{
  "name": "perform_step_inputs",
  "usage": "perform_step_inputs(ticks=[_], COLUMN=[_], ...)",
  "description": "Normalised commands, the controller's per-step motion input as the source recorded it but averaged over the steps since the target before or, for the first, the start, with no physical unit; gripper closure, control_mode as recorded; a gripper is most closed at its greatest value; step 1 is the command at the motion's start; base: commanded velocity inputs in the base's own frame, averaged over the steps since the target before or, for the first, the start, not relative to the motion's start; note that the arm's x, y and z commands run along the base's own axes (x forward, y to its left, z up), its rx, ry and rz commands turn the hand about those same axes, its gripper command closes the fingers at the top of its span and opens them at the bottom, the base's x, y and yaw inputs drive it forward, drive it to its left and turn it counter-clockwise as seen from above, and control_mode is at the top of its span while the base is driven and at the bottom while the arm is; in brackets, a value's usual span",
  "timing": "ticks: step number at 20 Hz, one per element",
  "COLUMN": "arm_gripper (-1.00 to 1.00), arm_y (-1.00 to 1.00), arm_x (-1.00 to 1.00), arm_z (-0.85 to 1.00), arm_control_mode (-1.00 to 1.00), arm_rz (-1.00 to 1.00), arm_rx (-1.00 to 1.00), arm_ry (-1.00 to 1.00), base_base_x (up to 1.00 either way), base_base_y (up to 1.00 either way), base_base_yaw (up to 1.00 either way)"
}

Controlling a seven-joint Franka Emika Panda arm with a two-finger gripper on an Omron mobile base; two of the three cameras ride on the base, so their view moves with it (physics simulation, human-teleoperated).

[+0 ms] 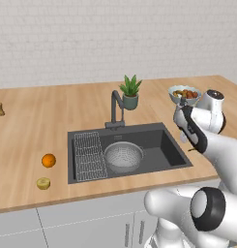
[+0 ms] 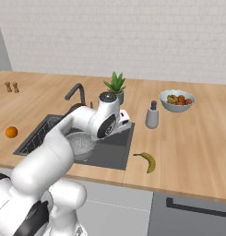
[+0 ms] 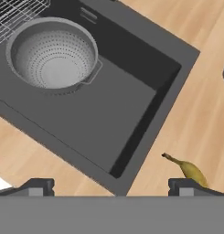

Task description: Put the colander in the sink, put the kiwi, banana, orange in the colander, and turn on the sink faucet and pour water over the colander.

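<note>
The rendered scene is lit evenly and brightly, with no visible lamp and no glare. Only soft shadows are cast inside the large dark grey rectangular sink (image 1: 173, 145), deepest along its walls. The light wooden counter (image 1: 33, 126) is shown flat and uniform. Edges are rendered slightly soft and pixelated in all views; no edge distortion is seen.

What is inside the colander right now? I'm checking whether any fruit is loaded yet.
Nothing: the colander sits in the sink, its perforated bowl bare. The sink floor beneath it is bare.
</note>
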Motion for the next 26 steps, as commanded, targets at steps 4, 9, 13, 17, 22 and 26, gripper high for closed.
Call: perform_step_inputs(ticks=[4,9,13,17,22,26], arm_gripper=[-1.00,-1.00,-1.00,-1.00,-1.00,-1.00], arm_y=[-0.99,-0.85,-0.66,-0.51,-0.34,-0.18], arm_x=[-0.08,-0.02,0.00,0.00,0.00,0.00], arm_z=[-0.16,-0.20,-0.22,-0.27,-0.31,-0.21], arm_control_mode=[-1.00,-1.00,-1.00,-1.00,-1.00,-1.00], arm_rz=[-0.16,-0.12,-0.11,-0.11,-0.11,-0.12], arm_rx=[-0.05,-0.03,0.00,0.00,0.00,0.00], arm_ry=[0.03,0.02,0.03,0.08,0.10,0.06], base_base_x=[0.00,0.00,0.00,0.00,0.00,0.00], base_base_y=[0.00,0.00,0.00,0.00,0.00,0.00], base_base_yaw=[0.00,0.00,0.00,0.00,0.00,0.00])
